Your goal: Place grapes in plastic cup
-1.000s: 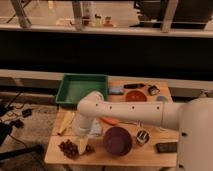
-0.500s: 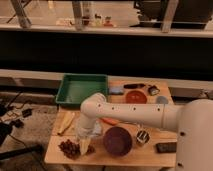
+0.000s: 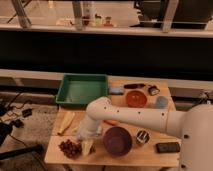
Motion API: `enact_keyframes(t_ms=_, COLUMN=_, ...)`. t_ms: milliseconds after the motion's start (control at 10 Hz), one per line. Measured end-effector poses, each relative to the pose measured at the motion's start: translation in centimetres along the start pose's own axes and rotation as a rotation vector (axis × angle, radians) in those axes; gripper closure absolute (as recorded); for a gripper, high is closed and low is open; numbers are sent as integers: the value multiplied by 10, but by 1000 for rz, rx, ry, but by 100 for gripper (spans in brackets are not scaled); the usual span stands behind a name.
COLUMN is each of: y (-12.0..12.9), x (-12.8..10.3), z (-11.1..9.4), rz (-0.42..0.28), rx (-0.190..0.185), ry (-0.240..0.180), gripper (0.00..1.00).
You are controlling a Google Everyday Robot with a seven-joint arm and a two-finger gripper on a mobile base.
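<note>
We found the gripper [image 3: 87, 145] low over the front left part of the table [image 3: 100, 159], its jaws spread wide and holding nothing. The grapes [image 3: 70, 148] lay on the table just beside it, toward the left edge. They formed a roundish clump, and we could not tell any long axis or stem direction.

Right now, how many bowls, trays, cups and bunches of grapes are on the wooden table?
Bowls: 2, a round purple bowl and a round orange bowl
Trays: 1, a green rectangular plastic tray
Cups: 1, a pale blue plastic cup
Grape bunches: 1, dark reddish-purple grapes
Total: 5
The robot's pincer hovers open just right of the grapes.
</note>
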Motion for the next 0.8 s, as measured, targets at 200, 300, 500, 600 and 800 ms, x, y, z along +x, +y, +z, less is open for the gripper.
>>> enact_keyframes(t_ms=200, y=2, x=-2, z=3, rz=-18, rx=-6, ry=-12, gripper=20)
enact_keyframes(t_ms=300, y=2, x=-3, z=5, rz=-27, rx=-11, ry=-16, gripper=20)
enact_keyframes(t_ms=500, y=3, x=-4, z=12, rz=-51, rx=-43, ry=-21, gripper=20)
enact_keyframes(t_ms=600, y=2, x=-5, z=14, rz=-56, rx=-47, ry=-22, gripper=20)
enact_keyframes(t_ms=800, y=2, x=1, z=16, rz=-50, rx=-56, ry=-19, gripper=20)
